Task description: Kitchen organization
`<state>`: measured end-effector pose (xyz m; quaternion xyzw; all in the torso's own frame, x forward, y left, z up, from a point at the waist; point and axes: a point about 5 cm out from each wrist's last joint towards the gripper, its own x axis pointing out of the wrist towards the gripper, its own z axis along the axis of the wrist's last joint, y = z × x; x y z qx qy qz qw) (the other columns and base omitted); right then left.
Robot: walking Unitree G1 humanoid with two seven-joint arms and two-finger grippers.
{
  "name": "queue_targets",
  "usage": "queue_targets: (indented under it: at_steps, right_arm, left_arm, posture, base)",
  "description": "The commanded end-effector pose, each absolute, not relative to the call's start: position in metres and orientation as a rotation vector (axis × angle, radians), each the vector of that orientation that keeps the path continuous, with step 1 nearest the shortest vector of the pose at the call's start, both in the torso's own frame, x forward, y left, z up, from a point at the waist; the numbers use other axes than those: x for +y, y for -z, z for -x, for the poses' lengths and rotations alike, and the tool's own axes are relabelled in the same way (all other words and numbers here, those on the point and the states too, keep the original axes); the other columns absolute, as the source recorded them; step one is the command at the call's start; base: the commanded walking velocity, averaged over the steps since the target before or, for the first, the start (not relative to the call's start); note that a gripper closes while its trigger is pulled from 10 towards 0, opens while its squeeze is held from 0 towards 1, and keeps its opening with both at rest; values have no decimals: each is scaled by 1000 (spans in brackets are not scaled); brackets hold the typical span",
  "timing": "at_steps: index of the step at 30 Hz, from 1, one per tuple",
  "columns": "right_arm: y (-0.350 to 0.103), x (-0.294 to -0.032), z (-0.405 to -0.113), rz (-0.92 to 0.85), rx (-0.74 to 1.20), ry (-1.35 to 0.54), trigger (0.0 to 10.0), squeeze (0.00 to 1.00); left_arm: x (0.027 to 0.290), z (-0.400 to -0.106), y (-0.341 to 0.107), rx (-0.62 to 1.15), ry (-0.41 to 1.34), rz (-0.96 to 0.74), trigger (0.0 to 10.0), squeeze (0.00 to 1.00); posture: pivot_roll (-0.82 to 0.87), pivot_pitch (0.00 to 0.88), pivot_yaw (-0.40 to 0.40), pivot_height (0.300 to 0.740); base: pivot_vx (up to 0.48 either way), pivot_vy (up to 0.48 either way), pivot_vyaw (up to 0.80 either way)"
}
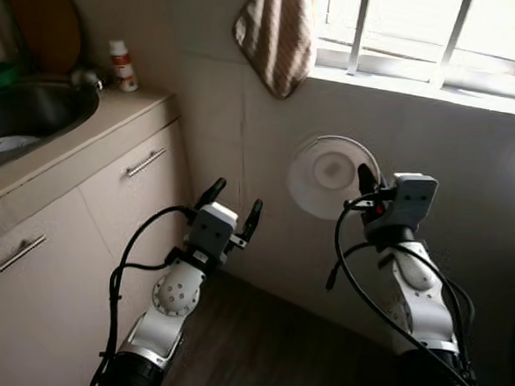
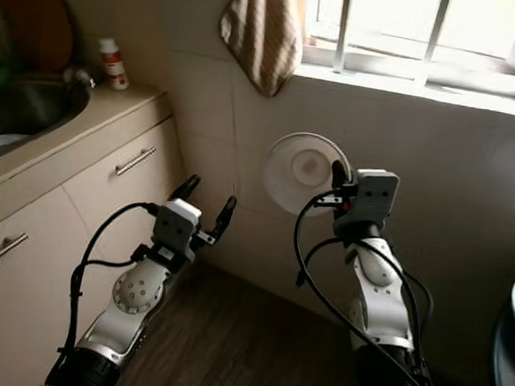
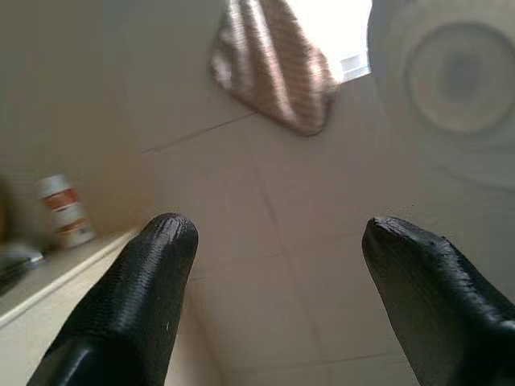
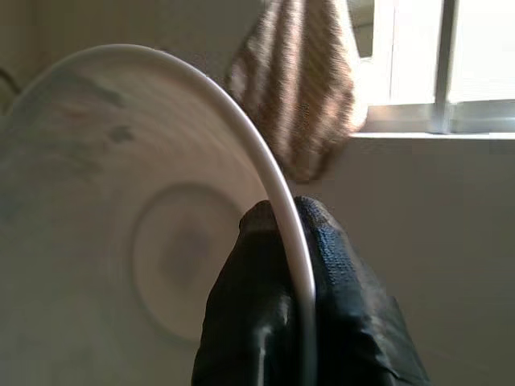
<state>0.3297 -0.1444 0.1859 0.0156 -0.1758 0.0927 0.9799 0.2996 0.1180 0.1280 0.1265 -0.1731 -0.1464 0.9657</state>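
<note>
A white plate (image 1: 328,174) is held up on edge in front of the tiled wall, below the window sill. My right gripper (image 1: 365,181) is shut on the plate's rim (image 4: 283,211), one black finger on each face. My left gripper (image 1: 233,207) hangs lower and to the left, open, its two fingertips (image 3: 165,241) spread wide with nothing between them, pointing at the wall. A steel sink (image 1: 29,111) is set in the counter at far left.
A striped cloth (image 1: 275,33) hangs on the wall beside the barred window (image 1: 428,33). A small white bottle with a red label (image 1: 122,65) stands on the counter (image 1: 112,117) over handled cabinet doors (image 1: 145,161). Dark wood floor (image 1: 273,353) lies below.
</note>
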Motion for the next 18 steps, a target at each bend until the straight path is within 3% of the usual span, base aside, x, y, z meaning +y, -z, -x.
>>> queue_targets:
  at_steps: [1,18]
  right_arm:
    - [-195,-150,-329,-9,-400,-175,0,0]
    - [-203,-145,-326,54,-467,-200,0,0]
  left_arm:
    - [111,-299,-132,-369,310,-245,10000,0]
    - [115,-302,-137,-396,262,-252,10000,0]
  posture:
    - [42,0,26,740]
    - [40,0,29,740]
  base:
    - [0,0,800]
    - [387,0,800]
